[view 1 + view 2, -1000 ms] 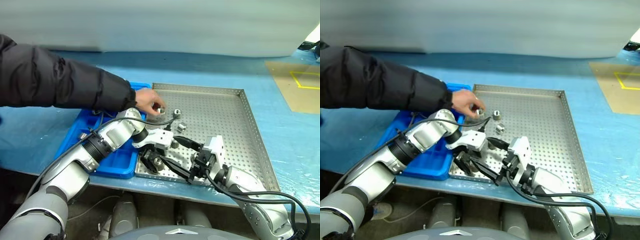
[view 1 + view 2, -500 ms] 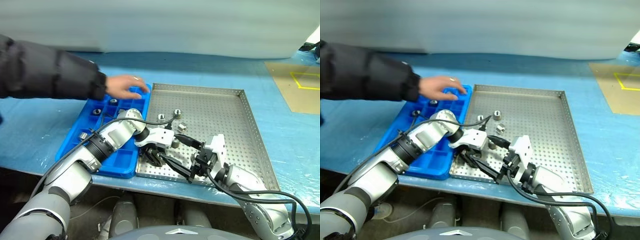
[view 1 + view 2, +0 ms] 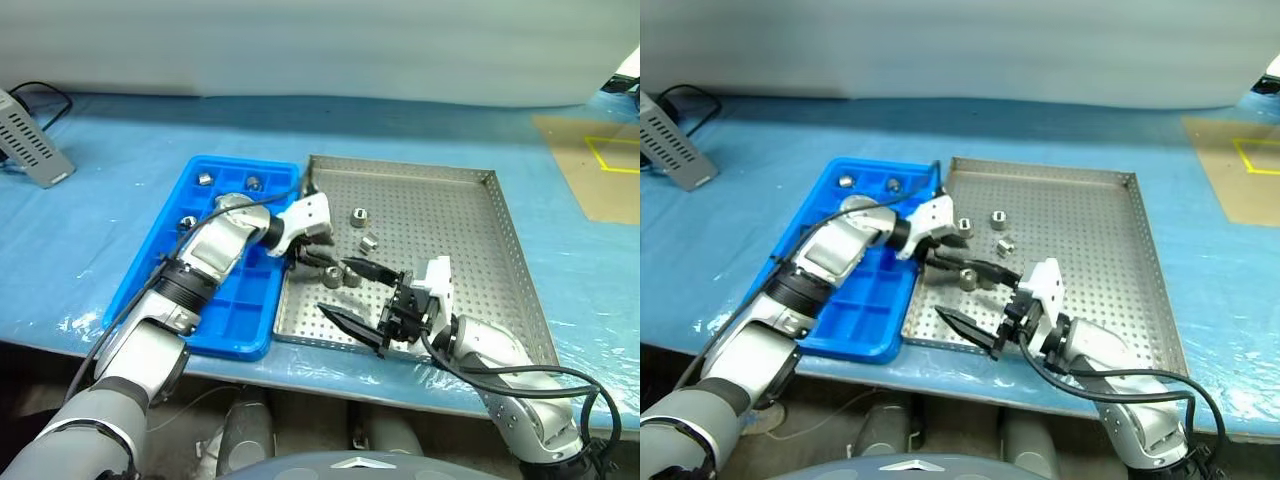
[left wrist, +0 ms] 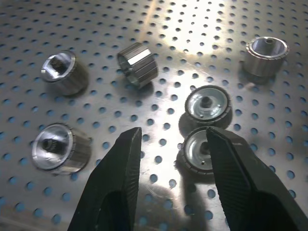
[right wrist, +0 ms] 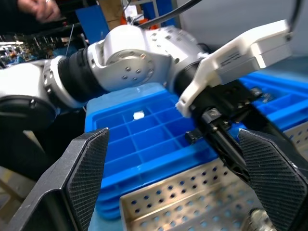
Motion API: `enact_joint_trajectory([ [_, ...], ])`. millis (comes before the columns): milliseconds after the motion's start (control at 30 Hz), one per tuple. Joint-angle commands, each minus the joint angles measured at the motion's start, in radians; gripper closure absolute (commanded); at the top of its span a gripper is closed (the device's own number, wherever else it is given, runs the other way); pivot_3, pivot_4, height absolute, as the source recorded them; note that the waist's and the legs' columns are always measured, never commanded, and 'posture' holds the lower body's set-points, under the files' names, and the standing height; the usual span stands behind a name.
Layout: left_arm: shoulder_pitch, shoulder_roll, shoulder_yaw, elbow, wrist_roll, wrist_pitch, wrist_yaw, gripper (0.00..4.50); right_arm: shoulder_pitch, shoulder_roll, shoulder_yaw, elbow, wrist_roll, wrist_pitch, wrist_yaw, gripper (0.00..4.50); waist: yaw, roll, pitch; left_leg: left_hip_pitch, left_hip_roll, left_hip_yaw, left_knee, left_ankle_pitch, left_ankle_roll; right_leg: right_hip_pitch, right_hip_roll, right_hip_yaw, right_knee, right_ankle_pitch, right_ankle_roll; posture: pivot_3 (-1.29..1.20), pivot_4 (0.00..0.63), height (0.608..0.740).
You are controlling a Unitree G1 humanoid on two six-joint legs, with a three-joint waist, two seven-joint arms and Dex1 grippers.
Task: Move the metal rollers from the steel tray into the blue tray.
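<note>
Several metal rollers (image 3: 357, 214) lie loose on the perforated floor of the steel tray (image 3: 470, 240). A close pair (image 4: 208, 103) sits just beyond my left fingertips. The blue tray (image 3: 230, 310) lies against the steel tray's left rim, with rollers (image 3: 204, 179) in its far compartments. My left gripper (image 3: 312, 258) reaches across the blue tray and hovers over the steel tray's left part. Its jaws stand a little apart with nothing between them (image 4: 171, 137). My right gripper (image 3: 333, 285) is wide open near the front rim, pointing at the left hand (image 5: 144, 62).
A grey ribbed box (image 3: 35, 150) with a black cable sits at the far left of the blue-covered table. A brown sheet with yellow tape (image 3: 600, 165) lies at the far right. The steel tray's right half is bare.
The person's arm and hand have left the trays. My left gripper narrowed its jaws, rose and swung from the front rim toward the rollers farther in. The right gripper rose slightly.
</note>
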Motion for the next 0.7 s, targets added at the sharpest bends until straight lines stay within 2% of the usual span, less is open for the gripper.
enact_joint_trajectory([
  [33,0.058,0.038,0.064,-0.172,-0.065,0.095,0.028,2.26,-0.051,-0.021,-0.022,0.024,0.042,0.007,0.049,0.0,0.004,0.0,0.0,-0.001,0.0,0.0,0.0,-0.001,0.0,-0.001,0.0,-0.001,0.0,0.0,0.0,0.02,0.15,0.74],
  [267,0.152,0.146,0.225,-0.356,-0.13,0.21,0.147,2.26,-0.13,-0.029,-0.017,0.101,0.057,0.014,0.119,0.0,0.031,0.0,0.0,-0.004,0.003,0.0,0.0,-0.002,0.0,-0.003,0.0,-0.003,0.0,-0.002,-0.003,0.08,0.15,0.74],
  [467,0.274,0.224,0.296,-0.492,-0.184,0.264,0.199,2.26,-0.177,-0.03,-0.011,0.154,0.053,0.023,0.161,0.0,0.052,0.001,0.001,0.001,0.003,0.0,0.001,-0.003,-0.004,0.001,0.0,-0.002,0.001,-0.003,-0.003,0.12,0.15,0.74],
  [567,0.276,0.228,0.312,-0.483,-0.2,0.267,0.233,2.26,-0.19,-0.025,-0.012,0.167,0.051,0.024,0.17,0.0,0.067,0.001,0.001,0.001,0.004,0.0,0.001,-0.002,-0.005,0.001,0.0,-0.003,0.001,-0.003,-0.003,0.13,0.15,0.74],
  [700,0.227,0.189,0.296,-0.475,-0.242,0.269,0.254,2.26,-0.2,-0.018,-0.01,0.175,0.049,0.026,0.173,0.0,0.079,0.001,0.0,0.001,0.003,0.0,0.001,-0.002,-0.005,0.001,0.0,-0.002,0.001,-0.002,-0.003,0.12,0.15,0.74],
])
